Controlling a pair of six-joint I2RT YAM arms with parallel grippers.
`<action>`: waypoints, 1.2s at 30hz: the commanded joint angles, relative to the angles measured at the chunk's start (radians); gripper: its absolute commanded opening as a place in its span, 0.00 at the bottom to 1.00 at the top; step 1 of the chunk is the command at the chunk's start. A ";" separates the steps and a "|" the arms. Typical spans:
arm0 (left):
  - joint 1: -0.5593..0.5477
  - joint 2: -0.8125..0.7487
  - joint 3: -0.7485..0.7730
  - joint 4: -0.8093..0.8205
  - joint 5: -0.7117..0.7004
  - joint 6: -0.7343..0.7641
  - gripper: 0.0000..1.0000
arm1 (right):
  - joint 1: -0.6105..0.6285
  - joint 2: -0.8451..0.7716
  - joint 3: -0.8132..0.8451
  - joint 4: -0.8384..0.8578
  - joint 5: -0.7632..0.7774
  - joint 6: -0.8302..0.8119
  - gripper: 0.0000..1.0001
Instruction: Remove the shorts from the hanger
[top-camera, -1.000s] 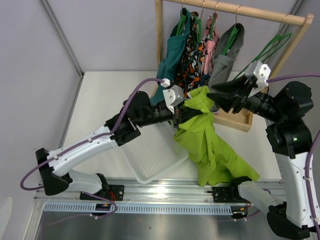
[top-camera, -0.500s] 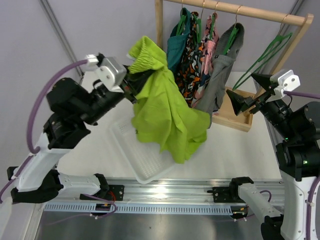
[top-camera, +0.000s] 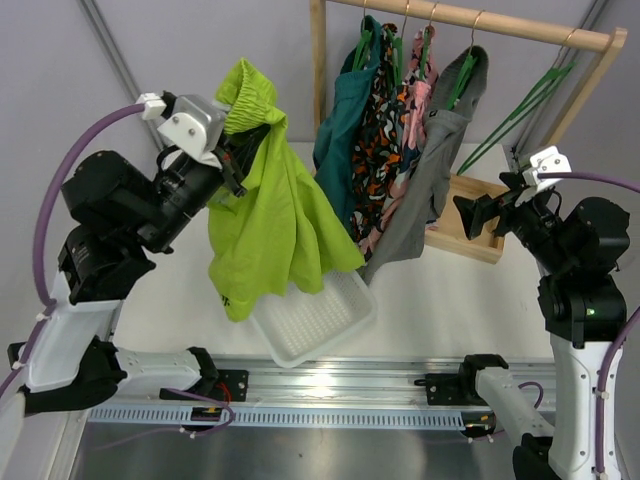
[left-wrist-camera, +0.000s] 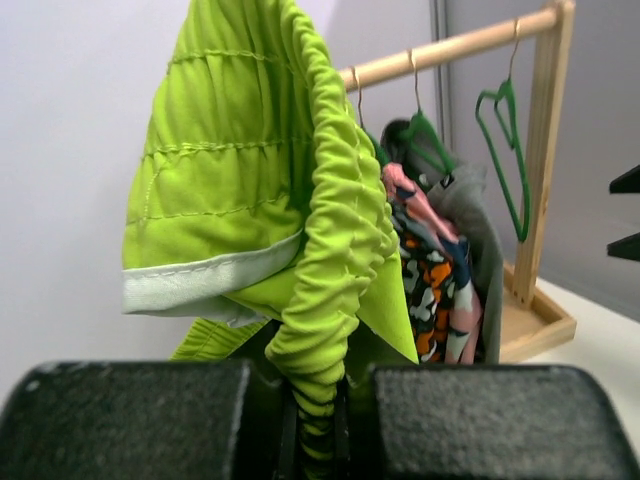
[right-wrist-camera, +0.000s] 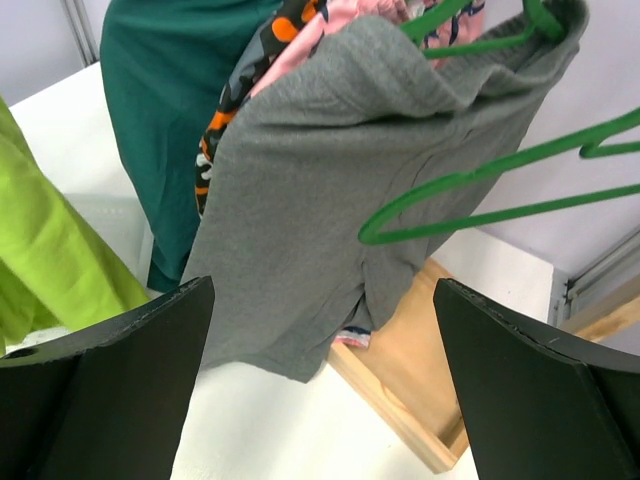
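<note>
Left claw (left-wrist-camera: 318, 400) clamps the lime-green shorts (top-camera: 275, 225) (by the waistband) at ten o'clock; right claw (top-camera: 478, 212) spread wide at three o'clock.

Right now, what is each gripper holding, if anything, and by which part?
The left gripper is shut on the lime green shorts, pinching their gathered elastic waistband. The right gripper is open and holds nothing.

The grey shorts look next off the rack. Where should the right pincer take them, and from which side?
Probably at the top of the grey shorts, where the cloth bunches over the hanger into a thick fold. Below that the legs hang flat and loose. Come from the front right, where the open right pincer faces them, then lift up and off.
</note>
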 joint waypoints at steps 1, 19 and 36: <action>0.012 -0.009 0.065 0.012 -0.039 -0.035 0.00 | -0.009 -0.013 -0.013 -0.008 -0.003 0.003 1.00; 0.020 -0.095 0.122 0.078 -0.140 -0.001 0.00 | -0.047 -0.033 -0.089 -0.008 -0.020 0.035 1.00; 0.261 -0.115 -0.440 0.228 0.212 -0.436 0.00 | -0.065 -0.065 -0.119 -0.025 -0.019 0.020 0.99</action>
